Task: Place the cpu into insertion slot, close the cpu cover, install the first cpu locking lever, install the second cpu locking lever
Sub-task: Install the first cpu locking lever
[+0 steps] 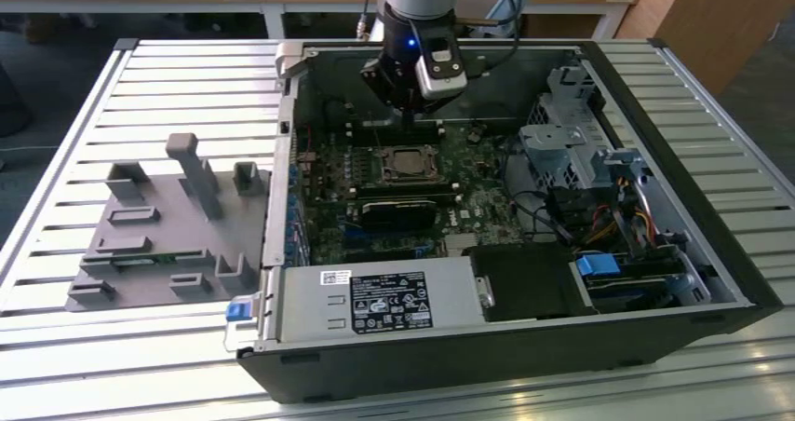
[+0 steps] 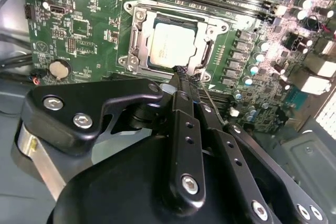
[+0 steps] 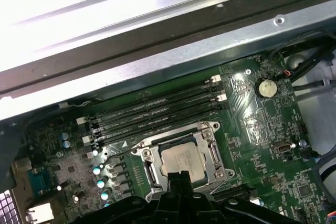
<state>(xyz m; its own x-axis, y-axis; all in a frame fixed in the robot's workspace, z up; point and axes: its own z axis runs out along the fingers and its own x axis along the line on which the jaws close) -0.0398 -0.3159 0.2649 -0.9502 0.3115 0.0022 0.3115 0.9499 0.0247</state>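
The cpu [image 2: 169, 44] lies flat in the insertion slot [image 2: 206, 51] on the green motherboard; it also appears in the exterior view as the cpu [image 1: 407, 166]. The silvery cpu cover [image 2: 137, 35] is down around it, and the chip's top shows through its window. My gripper [image 2: 181, 72] hangs just above the socket's edge with its black fingers pressed together, and I see nothing between the tips. A thin metal lever rod [image 2: 212, 106] runs beside the fingers. In the first wrist view my gripper [image 3: 178, 176] sits at the edge of the cover [image 3: 210, 148].
The open computer case [image 1: 695, 253] stands on a slatted table. Inside are a labelled power supply box [image 1: 379, 300], a drive cage [image 1: 565, 151] and cables [image 1: 621, 218]. Long memory slots [image 3: 152, 109] lie beside the socket. A grey fixture [image 1: 162, 225] stands at the exterior view's left.
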